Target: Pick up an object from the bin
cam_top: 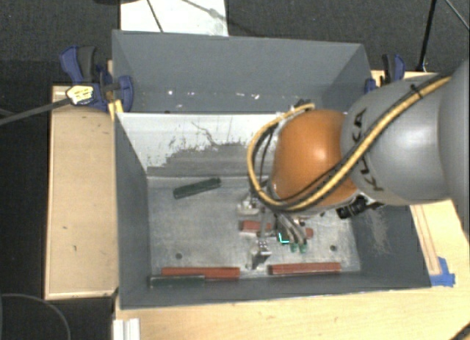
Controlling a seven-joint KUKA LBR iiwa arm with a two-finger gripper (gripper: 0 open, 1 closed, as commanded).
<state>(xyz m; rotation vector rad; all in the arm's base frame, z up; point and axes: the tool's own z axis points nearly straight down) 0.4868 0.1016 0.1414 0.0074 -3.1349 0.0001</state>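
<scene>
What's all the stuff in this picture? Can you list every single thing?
bin: one, grey, middle of the view.
dark sticks: two, blackish green, one on the left part of the bin floor, one along the near wall by the left red stick.
red sticks: three, reddish brown, two along the near wall, one left, one right, and one mid-floor, partly hidden by the gripper.
arm: one, silver with an orange cover, reaching in from the right.
gripper: one, metal, low over the mid-floor red stick.
</scene>
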